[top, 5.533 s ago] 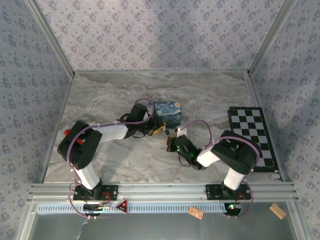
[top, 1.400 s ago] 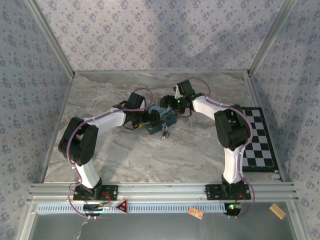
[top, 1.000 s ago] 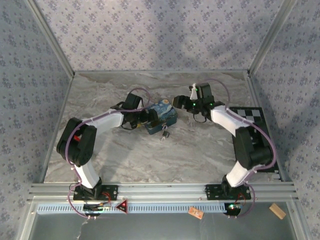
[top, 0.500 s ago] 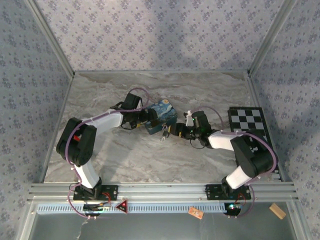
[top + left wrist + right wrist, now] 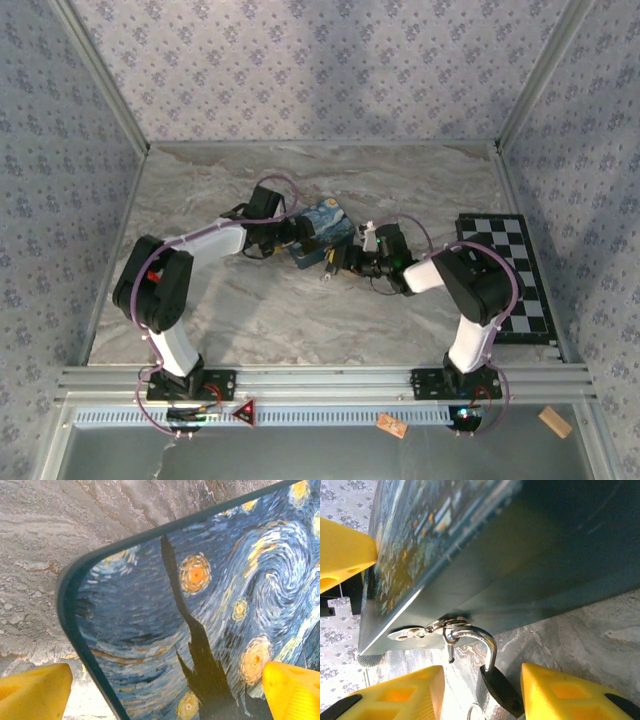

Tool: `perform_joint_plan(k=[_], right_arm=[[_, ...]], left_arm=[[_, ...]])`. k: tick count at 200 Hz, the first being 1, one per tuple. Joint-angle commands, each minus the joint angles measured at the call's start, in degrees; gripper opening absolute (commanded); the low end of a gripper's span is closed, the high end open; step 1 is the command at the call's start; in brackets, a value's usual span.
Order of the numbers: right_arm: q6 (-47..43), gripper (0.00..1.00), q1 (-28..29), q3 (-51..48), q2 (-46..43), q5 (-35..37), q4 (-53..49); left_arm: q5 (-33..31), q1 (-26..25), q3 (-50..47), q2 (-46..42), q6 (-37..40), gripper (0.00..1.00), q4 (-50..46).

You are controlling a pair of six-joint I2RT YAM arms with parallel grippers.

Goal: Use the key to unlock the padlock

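Observation:
The blue swirl-painted box (image 5: 326, 226) stands tilted on the marble. The padlock (image 5: 327, 269) hangs from its front clasp. In the right wrist view the dark padlock body (image 5: 498, 690) sits between my right gripper's (image 5: 482, 672) yellow fingers, with a gap on the left side. Its silvery loop (image 5: 490, 642) passes through the clasp ring (image 5: 451, 626). A thin wire ring shows under the body; I cannot make out the key. My left gripper (image 5: 165, 692) faces the box lid (image 5: 200, 605), its fingertips spread wide. One left finger (image 5: 342, 550) lies against the lid.
A black-and-white chequered board (image 5: 505, 270) lies at the right edge of the table. Metal frame rails (image 5: 320, 382) run along the near edge. Patterned walls close in the back and both sides. Bare marble lies in front of the box.
My right arm swung from behind the box round to its near side, and its gripper now straddles the padlock with half-open jaws. The left arm and box stayed almost still.

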Motion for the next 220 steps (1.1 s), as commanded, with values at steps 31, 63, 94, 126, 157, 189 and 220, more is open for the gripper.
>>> perform_joint_plan(k=[31,63,94,126,157,189,220], right_arm=[[-1.43,0.41,1.08,1.46,2.55,2.87,3.63],[-2.06,0.36,1.74,1.22,2.71,5.52,2.21],[-1.69,0.35,3.17,1.38,4.62,5.78,5.05],[0.33,0.32,3.79,1.59,6.58,6.78,8.41],[0.99,0.25,3.79,1.58,6.95,8.03,8.79],[2.28,0.18,3.79,1.25,6.86,7.88,10.08],[5.39,0.15,3.84,0.59,6.45,7.76,12.08]], left_arm=[[-2.66,0.40,-0.48,0.42,-0.57,0.96,-2.30],[-2.55,0.39,-0.41,0.44,-0.49,0.96,-2.23],[-2.29,0.39,-0.33,0.59,-0.49,0.96,-2.05],[-2.28,0.40,-0.43,0.49,-0.57,0.96,-1.91],[-2.18,0.40,-0.85,0.17,-0.66,0.96,-1.83],[-2.41,0.39,-0.85,0.16,-0.65,0.96,-1.91],[-2.44,0.39,-0.94,0.25,-0.74,0.96,-1.70]])
